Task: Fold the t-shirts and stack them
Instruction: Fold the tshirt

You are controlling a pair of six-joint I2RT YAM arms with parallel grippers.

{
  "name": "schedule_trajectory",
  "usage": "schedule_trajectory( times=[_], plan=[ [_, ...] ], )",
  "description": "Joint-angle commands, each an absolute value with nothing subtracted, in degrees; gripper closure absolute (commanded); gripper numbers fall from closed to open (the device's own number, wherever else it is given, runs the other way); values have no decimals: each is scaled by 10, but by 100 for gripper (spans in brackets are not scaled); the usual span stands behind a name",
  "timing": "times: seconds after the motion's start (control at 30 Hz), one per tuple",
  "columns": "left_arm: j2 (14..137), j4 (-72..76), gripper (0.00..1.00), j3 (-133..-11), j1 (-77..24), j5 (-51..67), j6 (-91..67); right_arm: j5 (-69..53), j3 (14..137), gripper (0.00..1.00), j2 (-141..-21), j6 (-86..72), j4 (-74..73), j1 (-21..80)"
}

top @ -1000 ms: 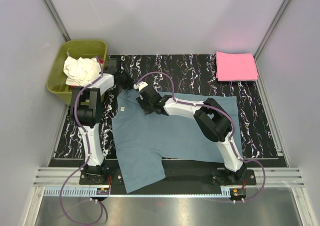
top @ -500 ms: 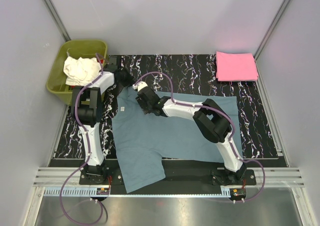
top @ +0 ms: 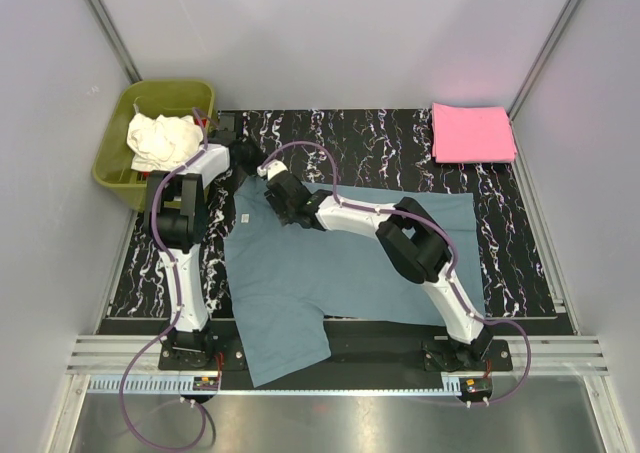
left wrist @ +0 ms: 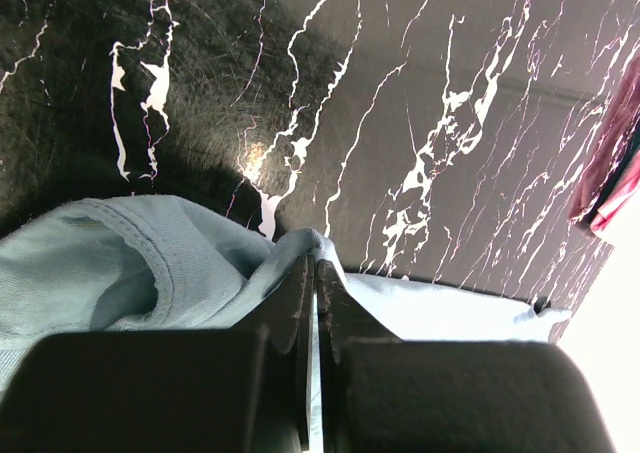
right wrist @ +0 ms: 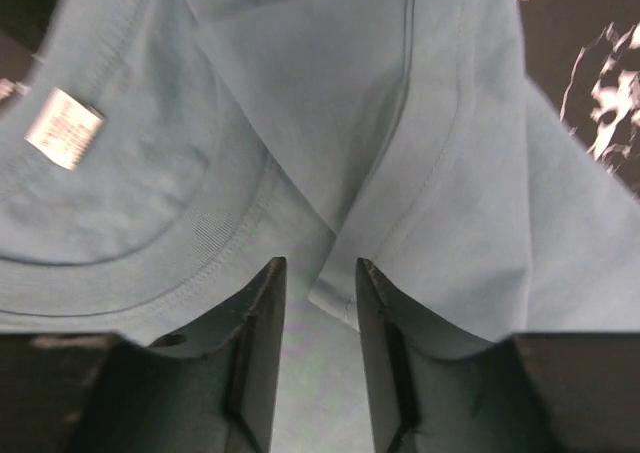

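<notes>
Two arms reach over blue-grey t-shirt (top: 330, 263), spread on counter (top: 400, 138); right tool (top: 272, 181) has crept toward far left since a second ago. Left wrist: left tool (left wrist: 312, 273) clenched on blue-grey t-shirt's edge fold. Right wrist: right tool released, fingers apart above collar.

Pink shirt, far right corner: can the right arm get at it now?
Probably yes: the pink shirt lies uncovered on its side, and the open right claw only straddles the blue shirt.

Lab test cell — grey panels (top: 330, 33), aluminium rails (top: 340, 353).
</notes>
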State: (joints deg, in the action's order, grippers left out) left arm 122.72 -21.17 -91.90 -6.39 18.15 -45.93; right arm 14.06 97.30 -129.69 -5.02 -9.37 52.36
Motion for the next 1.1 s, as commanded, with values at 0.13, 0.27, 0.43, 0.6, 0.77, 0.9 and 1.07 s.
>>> schedule_trajectory(
  times=[0.13,0.27,0.43,0.6,0.77,0.9,1.07],
  plan=[
    [1214,-203,100,-928,-61,175,-449,189,991,61,-1304,-63,-134,530],
    [1216,-201,100,-926,-62,176,-451,190,984,62,-1307,-69,-141,530],
    [1210,-200,100,-921,-62,173,-449,186,976,78,-1304,-70,-133,530],
    [1202,-205,100,-916,-62,173,-448,198,974,96,-1283,-61,-130,530],
    [1168,-250,100,-923,-62,142,-441,207,956,100,-1232,-42,-132,530],
    [1106,-291,100,-910,-62,92,-428,196,922,100,-1180,-30,-125,531],
    [1019,-310,100,-850,-64,56,-418,184,862,100,-1108,-27,-126,530]
  ],
)
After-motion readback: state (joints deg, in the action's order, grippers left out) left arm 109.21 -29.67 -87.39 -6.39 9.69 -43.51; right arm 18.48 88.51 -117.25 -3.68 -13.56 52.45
